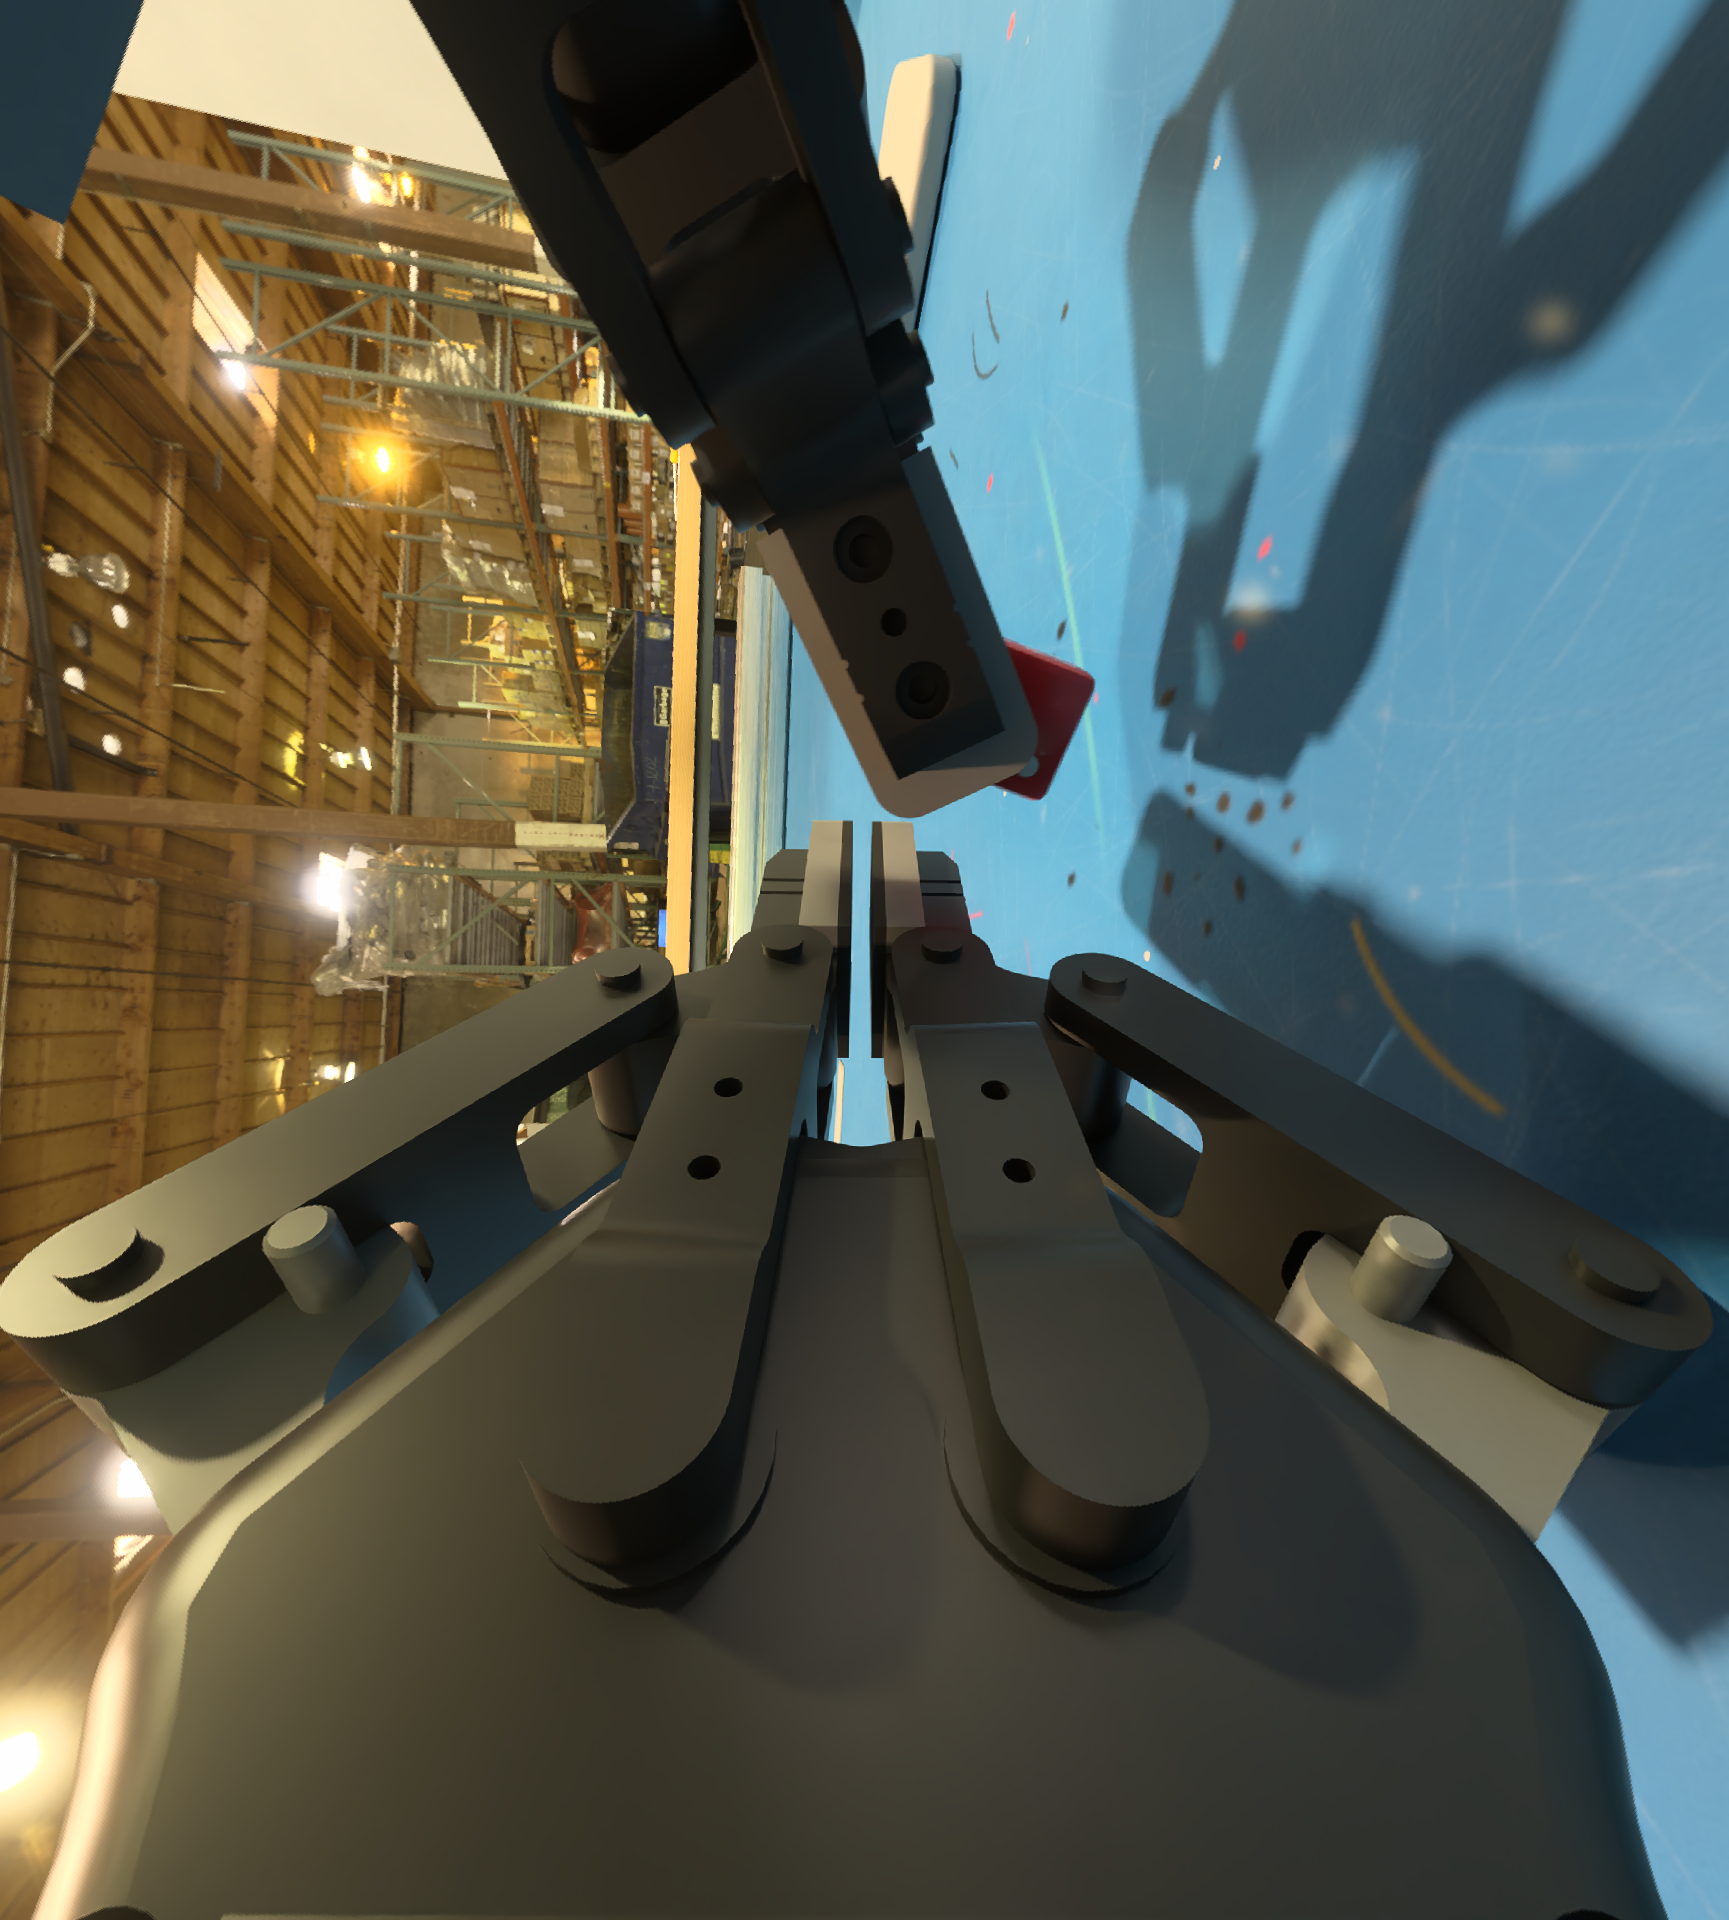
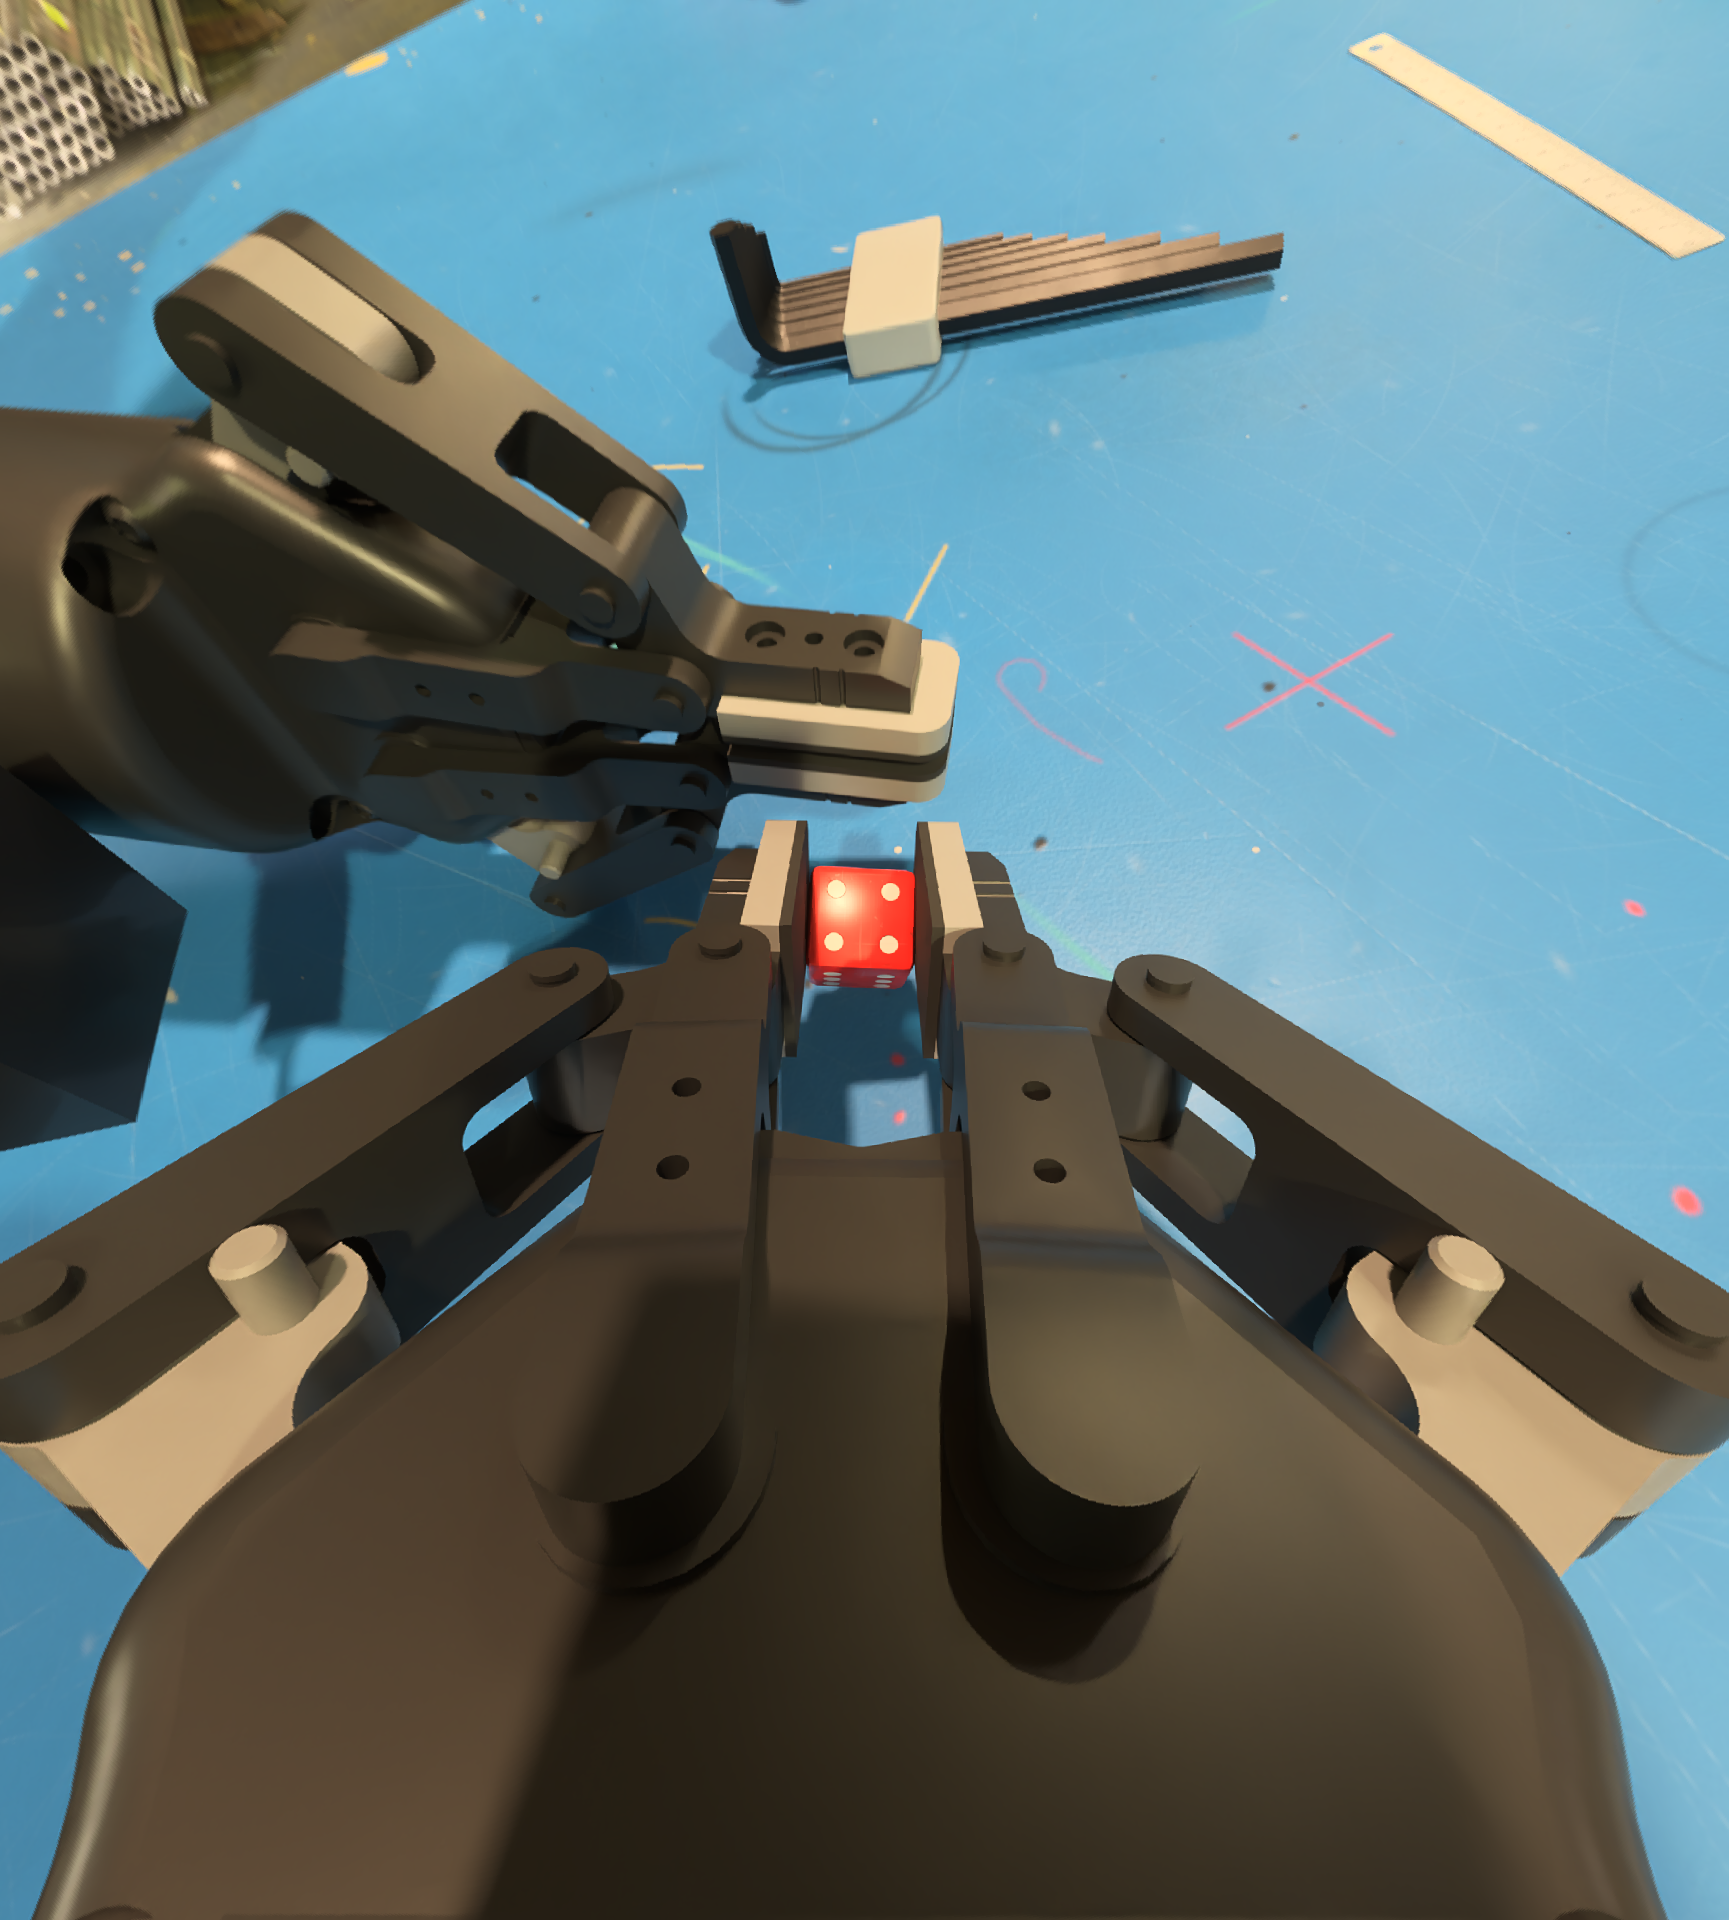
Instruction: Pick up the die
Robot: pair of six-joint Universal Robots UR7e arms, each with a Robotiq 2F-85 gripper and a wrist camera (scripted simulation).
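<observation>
Two close wrist views, shared die

This is a workshop inside a warehouse. A scratched, paint-flecked blue worktop carries a set of hex keys and a metal ruler, with stacked metal pipes beyond its edge. Tall storage racks and a timber wall stand behind.

Left gripper low-centre, pads nearly together w/ thin slit between, nothing held. Right gripper reaching in just above and beyond it, one finger facing camera, red die at its tip, partly hidden behind pad; grip on die unclear. Blue table to right of left gripper, scratched, w/ dark gripper shadows. Warehouse shelving and wood wall to left, lamps glowing.
</observation>
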